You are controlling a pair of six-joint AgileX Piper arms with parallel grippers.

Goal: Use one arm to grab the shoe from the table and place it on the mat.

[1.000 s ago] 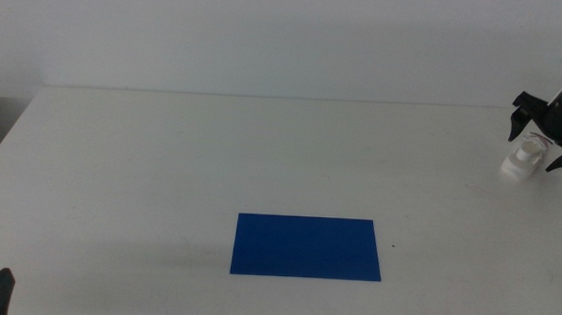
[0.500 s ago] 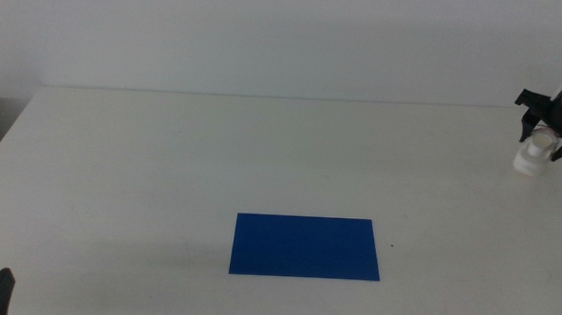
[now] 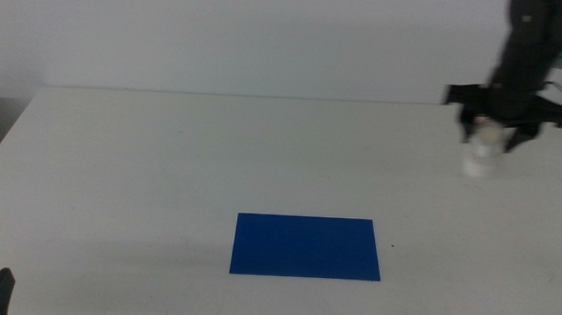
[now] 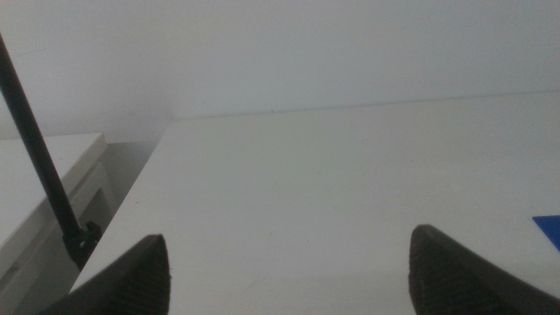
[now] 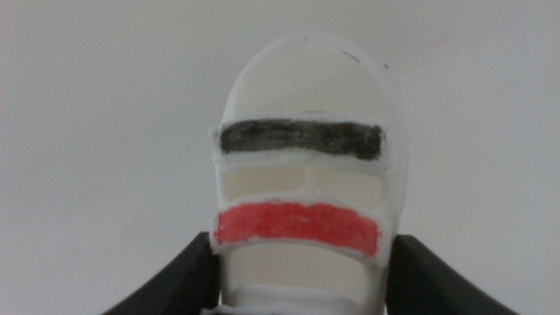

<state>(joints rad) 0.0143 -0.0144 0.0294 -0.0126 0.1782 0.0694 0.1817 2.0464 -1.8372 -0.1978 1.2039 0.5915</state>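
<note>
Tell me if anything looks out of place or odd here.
Nothing stands out. The right claw is shut on the shoe, holding it off the table at the far right; its straps look intact. The mat lies flat and bare near the front. The left claw waits open at the front left corner.

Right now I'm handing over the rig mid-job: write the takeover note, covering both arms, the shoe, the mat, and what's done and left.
Right gripper: jaws shut on the small white chunky-soled shoe with dark and red straps, held above the far right of the plain white table.
Left gripper: jaws open, holding nothing, waiting at the near left corner.
Flat deep-blue rectangular mat: near centre, nothing on it.
Done: shoe grasped and lifted.
Left: carry the shoe to the mat, set it down, release.
</note>
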